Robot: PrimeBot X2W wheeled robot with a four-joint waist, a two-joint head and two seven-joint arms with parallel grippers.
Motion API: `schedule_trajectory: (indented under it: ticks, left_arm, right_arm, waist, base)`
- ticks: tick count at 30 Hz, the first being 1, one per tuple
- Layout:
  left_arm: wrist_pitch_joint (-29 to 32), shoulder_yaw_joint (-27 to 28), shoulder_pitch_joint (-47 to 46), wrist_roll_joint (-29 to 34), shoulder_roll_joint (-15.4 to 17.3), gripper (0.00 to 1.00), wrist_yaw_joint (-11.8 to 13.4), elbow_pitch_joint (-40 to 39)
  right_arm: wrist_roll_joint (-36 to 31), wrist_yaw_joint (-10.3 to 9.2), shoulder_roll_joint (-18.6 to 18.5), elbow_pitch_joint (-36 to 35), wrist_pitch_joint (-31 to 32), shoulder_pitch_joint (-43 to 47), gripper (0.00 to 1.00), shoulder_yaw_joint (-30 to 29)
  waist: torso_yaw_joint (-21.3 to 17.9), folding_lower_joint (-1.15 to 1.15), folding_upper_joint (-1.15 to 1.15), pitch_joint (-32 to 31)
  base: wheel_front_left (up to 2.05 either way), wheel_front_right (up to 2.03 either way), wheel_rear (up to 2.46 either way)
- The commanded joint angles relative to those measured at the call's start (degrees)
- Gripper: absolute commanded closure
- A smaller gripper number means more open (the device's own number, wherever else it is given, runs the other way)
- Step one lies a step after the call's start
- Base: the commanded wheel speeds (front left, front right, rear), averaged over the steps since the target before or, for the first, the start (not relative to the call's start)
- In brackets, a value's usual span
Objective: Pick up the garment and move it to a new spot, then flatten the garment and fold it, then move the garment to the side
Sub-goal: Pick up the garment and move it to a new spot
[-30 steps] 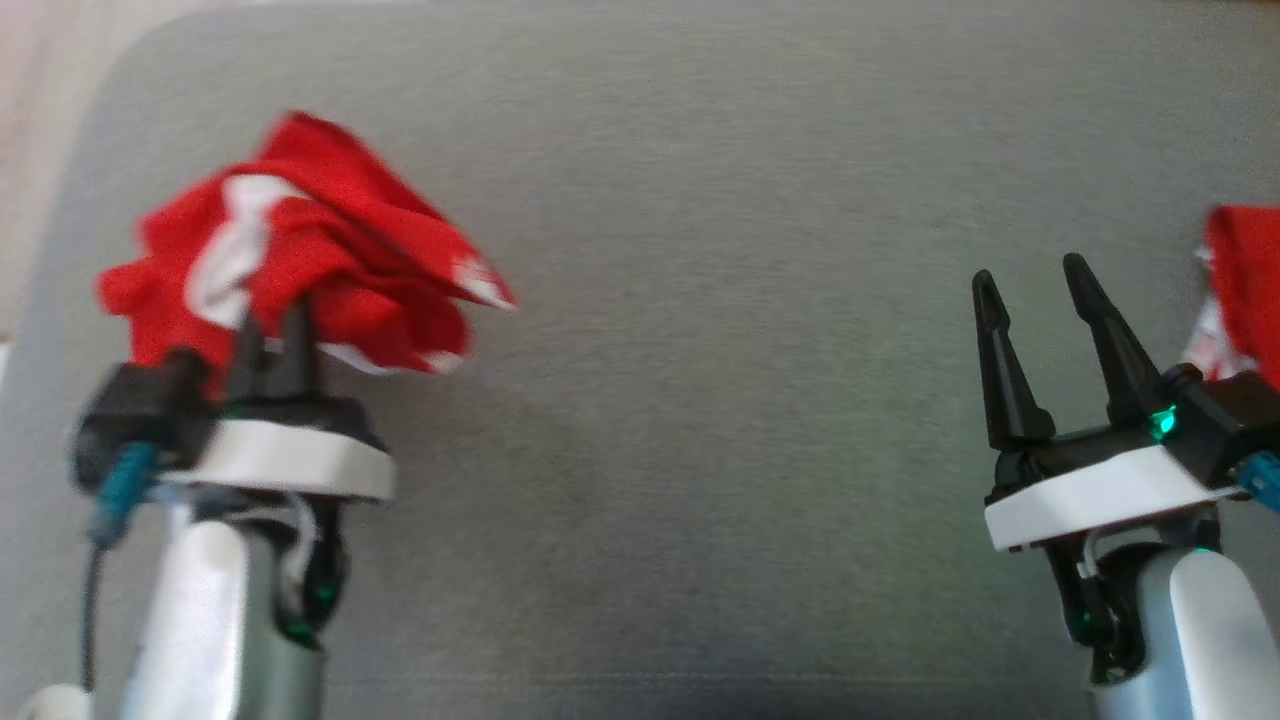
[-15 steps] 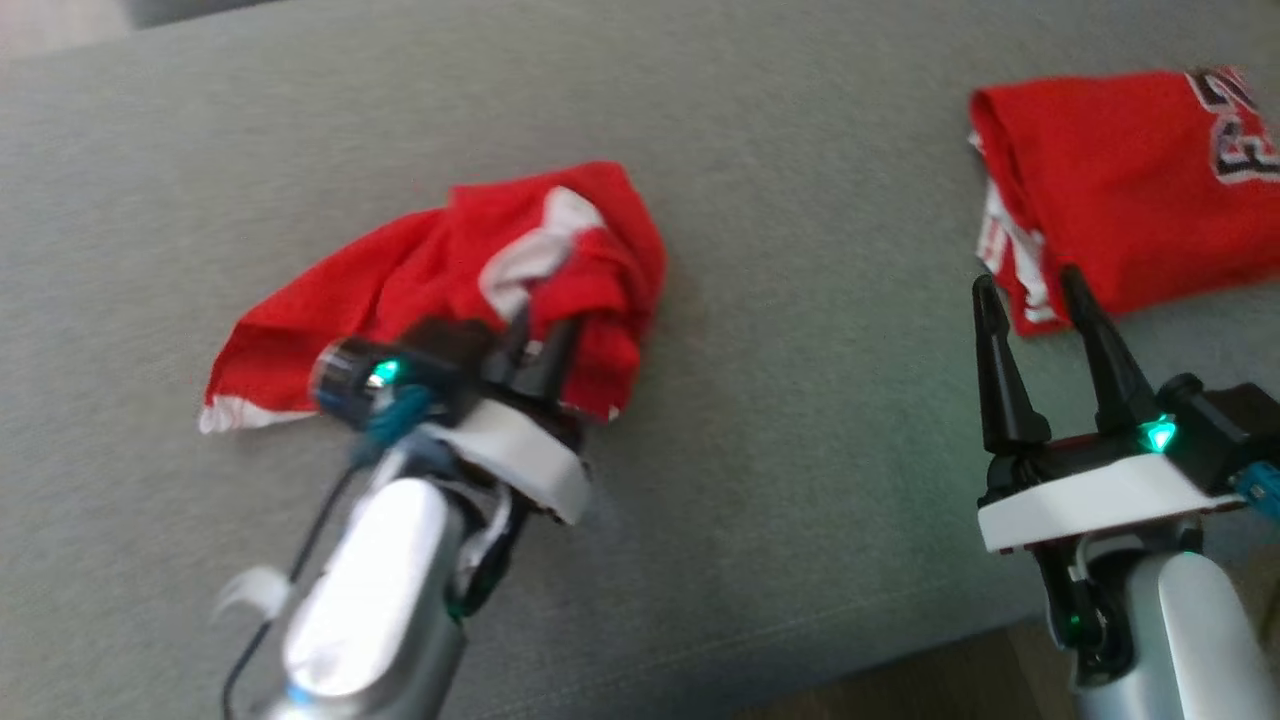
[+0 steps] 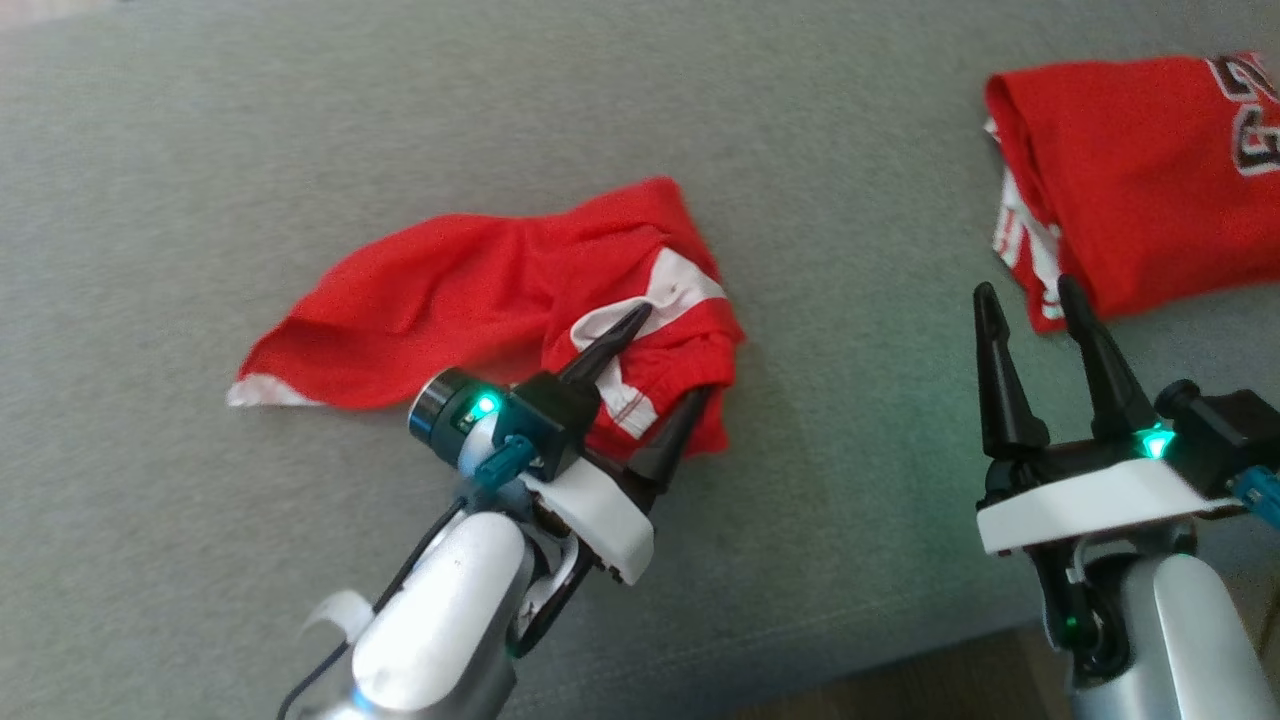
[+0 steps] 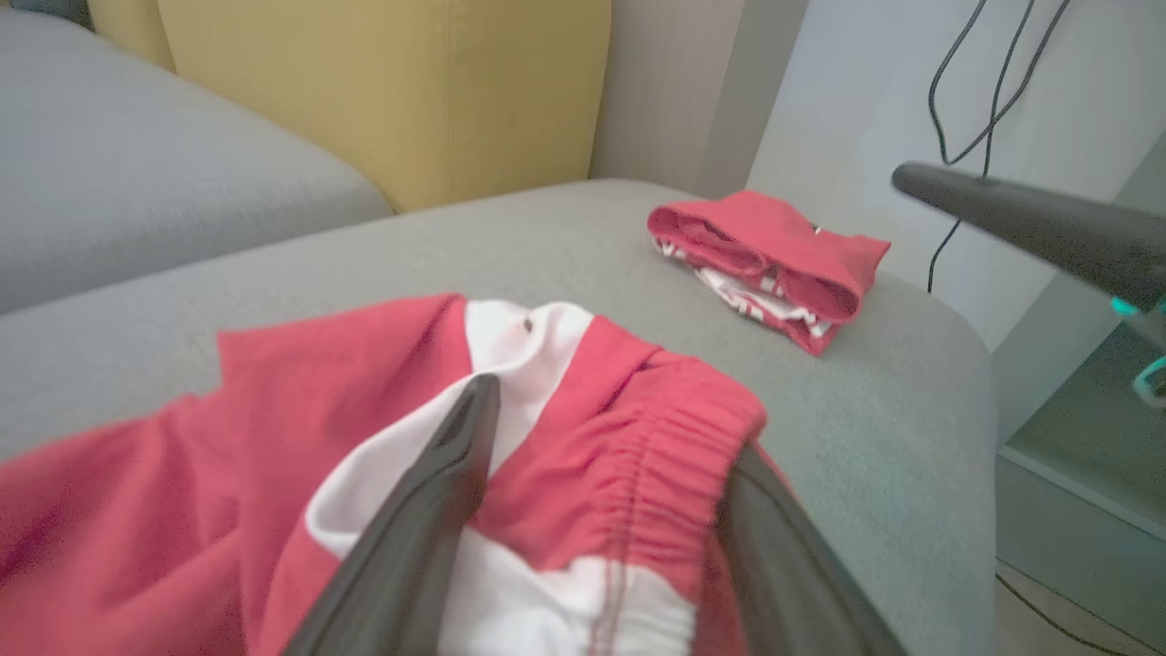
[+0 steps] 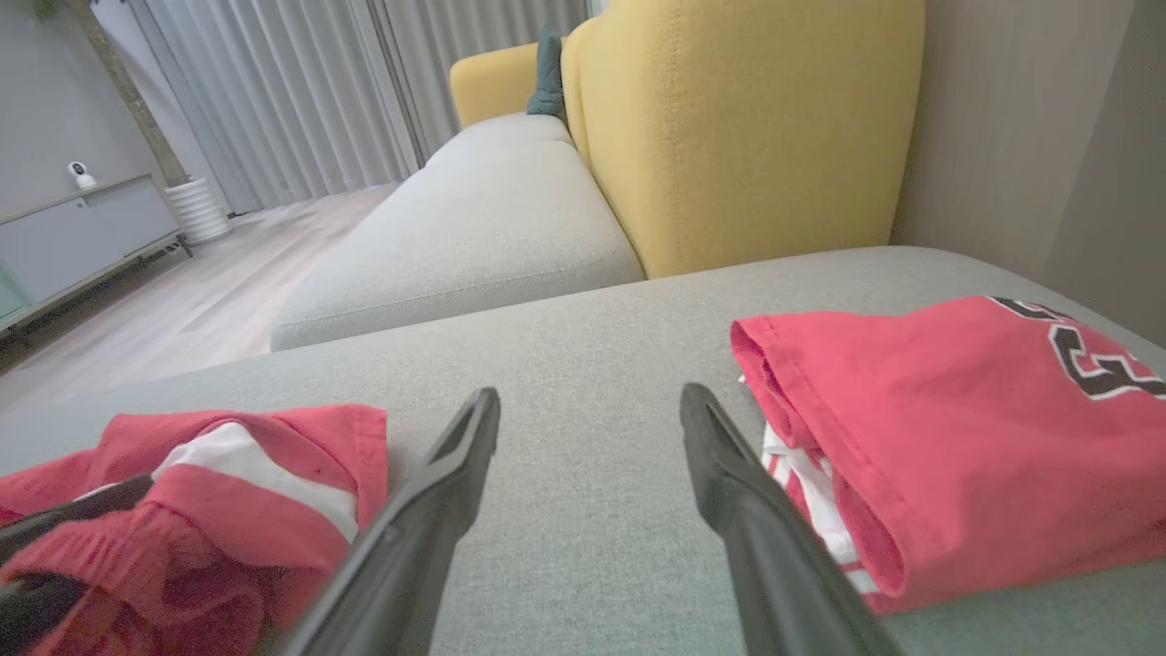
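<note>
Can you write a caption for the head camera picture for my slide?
Left gripper open at crumpled red shorts on grey cushion; right gripper open near folded red jersey.

The left claw (image 3: 672,353) and the right claw (image 3: 1027,286) are each formed of two long black fingers (image 3: 1000,380), tapered to blunt points. These are carried on a black housing backed by a white plate (image 3: 1090,500). A green light (image 3: 1155,442) is lit on each housing, and a teal connector (image 3: 500,465) is plugged in beside it. A dark round module (image 3: 440,405) is mounted at the left wrist. The forearms (image 3: 440,620) are clad in glossy silver-white shells, and a thin black cable (image 3: 318,678) is run along the left one.
</note>
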Motion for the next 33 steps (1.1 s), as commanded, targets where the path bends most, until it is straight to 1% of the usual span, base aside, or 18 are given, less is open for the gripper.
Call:
schedule_trajectory:
  ticks: [1,6,11,21,27,29,33]
  left_arm:
    - [-1.1,1.1,-1.0,0.5,0.3,0.00,0.1,-3.1]
    - [-2.3,2.7,1.4,0.0,2.1,0.00,1.6,-7.4]
    - [-1.9,5.3,3.9,-1.4,4.1,0.00,3.5,-9.6]
    - [4.8,7.6,6.9,-4.8,7.6,0.00,4.5,-12.1]
    - [5.3,10.3,9.2,-5.8,10.1,0.00,6.5,-13.5]
    - [5.0,12.0,10.8,-6.8,11.0,0.00,7.6,-14.0]
    - [4.1,14.2,12.6,-7.9,12.1,0.00,9.0,-14.9]
  right_arm:
    - [-0.3,-0.05,-0.2,-1.8,-0.3,-1.2,0.00,0.9]
    - [-1.1,-0.05,-0.2,-2.2,0.7,-1.0,0.00,1.0]
    - [-1.6,-0.05,-0.2,-2.8,1.8,-0.3,0.00,0.6]
    - [-1.4,-0.05,-0.2,-3.9,2.7,0.8,0.00,0.4]
    - [-1.1,-0.05,-0.2,-4.1,2.8,1.3,0.00,-0.3]
    - [-1.2,-0.05,-0.2,-4.1,3.1,1.4,0.00,-0.5]
    - [-1.5,-0.05,-0.2,-4.4,3.4,1.4,0.00,-0.7]
  waist:
    - [1.9,0.00,0.00,-1.6]
    - [4.8,0.00,0.00,-3.8]
    - [6.9,0.00,0.00,-5.5]
    - [8.1,0.00,0.00,-6.3]
    - [9.3,0.00,0.00,-6.2]
    - [10.1,0.00,0.00,-6.4]
    - [11.1,0.00,0.00,-6.8]
  base:
    - [0.00,0.00,0.00]
    - [0.00,0.00,0.00]
    - [0.00,0.00,0.00]
    - [0.00,0.00,0.00]
    - [0.00,0.00,0.00]
    - [0.00,0.00,0.00]
    - [0.00,0.00,0.00]
